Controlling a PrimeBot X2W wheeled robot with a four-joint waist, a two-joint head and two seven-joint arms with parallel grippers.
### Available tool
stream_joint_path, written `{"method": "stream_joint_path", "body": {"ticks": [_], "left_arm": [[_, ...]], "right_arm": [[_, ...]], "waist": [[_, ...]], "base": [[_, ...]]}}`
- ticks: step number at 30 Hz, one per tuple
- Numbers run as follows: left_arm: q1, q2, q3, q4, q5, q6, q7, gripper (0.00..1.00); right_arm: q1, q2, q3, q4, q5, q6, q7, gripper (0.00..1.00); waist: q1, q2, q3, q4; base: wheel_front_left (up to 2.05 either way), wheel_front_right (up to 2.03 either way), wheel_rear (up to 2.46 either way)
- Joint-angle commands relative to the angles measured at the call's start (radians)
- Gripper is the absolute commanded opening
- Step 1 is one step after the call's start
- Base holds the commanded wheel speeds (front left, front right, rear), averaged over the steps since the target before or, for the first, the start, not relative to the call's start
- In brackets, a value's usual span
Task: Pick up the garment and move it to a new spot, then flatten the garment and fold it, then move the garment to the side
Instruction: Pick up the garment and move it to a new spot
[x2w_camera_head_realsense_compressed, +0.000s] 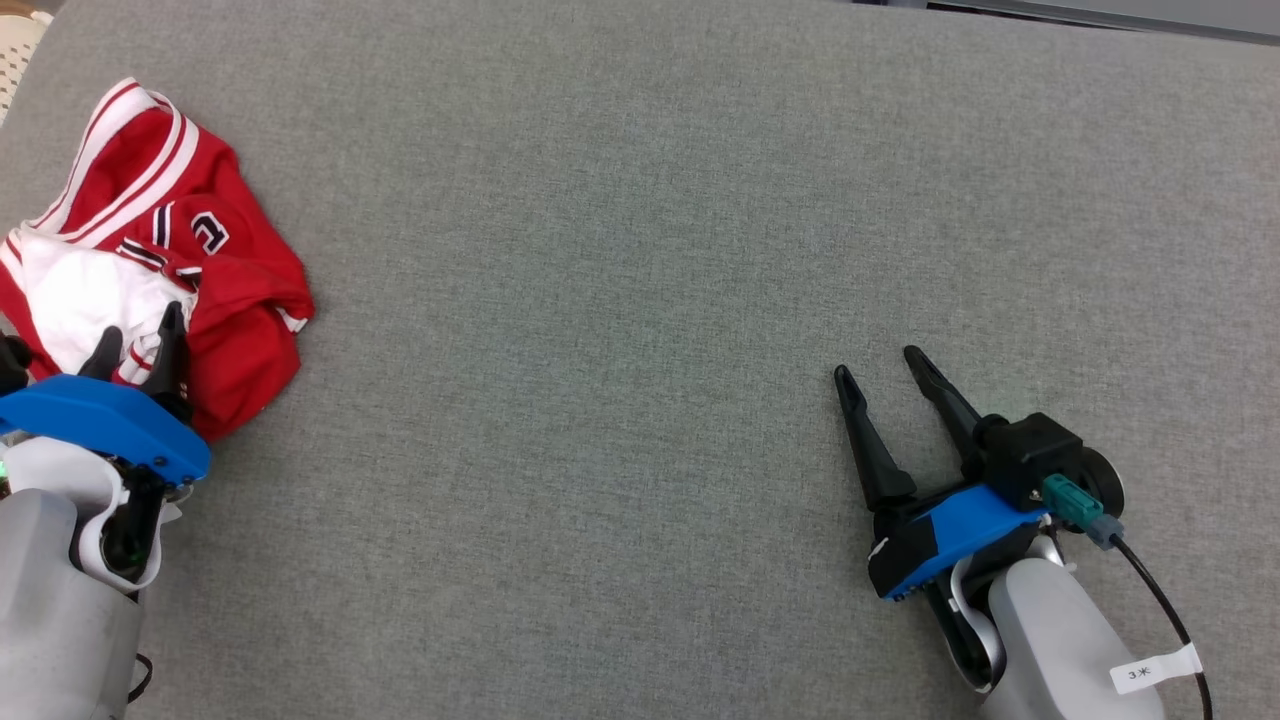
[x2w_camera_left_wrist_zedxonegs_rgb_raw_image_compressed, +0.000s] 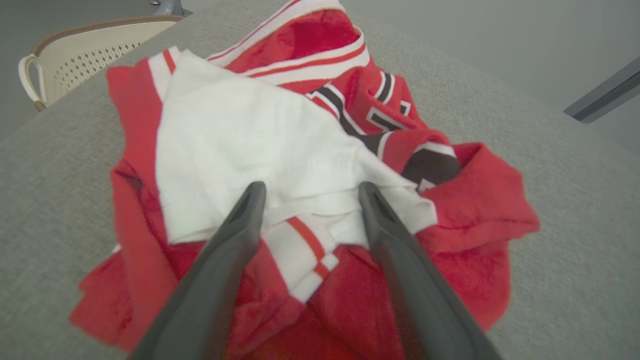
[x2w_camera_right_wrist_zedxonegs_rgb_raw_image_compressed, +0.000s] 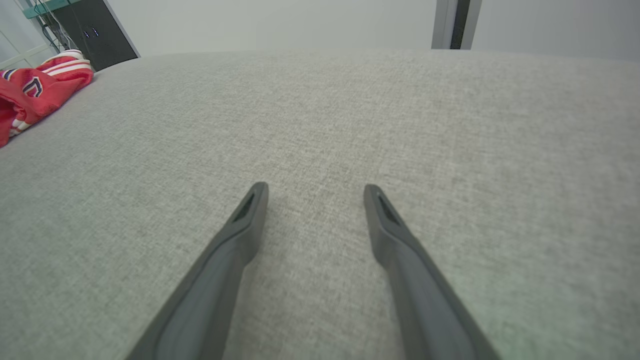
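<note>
The crumpled red-and-white jersey garment (x2w_camera_head_realsense_compressed: 230, 300) lies at the far left of the grey fabric-covered table (x2w_camera_head_realsense_compressed: 640, 250). The left gripper (x2w_camera_head_realsense_compressed: 138, 325) hangs over its near edge, jaws spread, nothing clasped. The right gripper (x2w_camera_head_realsense_compressed: 877, 362), likewise released, sits near right, well apart.

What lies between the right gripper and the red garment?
Only the bare grey cloth surface. In the head view, the stretch from the right gripper to the garment holds no object.
</note>
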Motion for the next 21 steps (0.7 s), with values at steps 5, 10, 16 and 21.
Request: {"method": "stream_joint_path", "body": {"ticks": [5,10,16,21], "left_arm": [[-0.038,0.028,-0.079,0.025,-0.064,-0.001,0.057,1.0],[-0.048,0.048,-0.169,0.027,-0.097,-0.001,0.072,1.0],[-0.074,0.066,-0.219,0.046,-0.142,-0.001,0.046,0.0],[-0.102,0.089,-0.272,0.045,-0.143,-0.001,-0.007,0.0]], "right_arm": [[0.007,-0.018,-0.005,0.051,0.016,-0.002,0.01,1.0],[-0.004,-0.018,0.0,0.06,0.018,-0.002,0.011,1.0],[-0.009,-0.019,-0.003,0.068,0.024,-0.002,0.012,1.0],[0.001,-0.02,-0.006,0.072,0.031,-0.002,0.012,1.0]], "waist": [[0.0001,0.0,0.009,-0.003],[0.0001,0.0,0.02,-0.007],[0.0001,0.0,0.025,-0.014],[0.0001,0.0,0.009,-0.019]], "base": [[0.0,0.0,0.0],[0.0,0.0,0.0],[0.0,0.0,0.0],[0.0,0.0,0.0]]}}
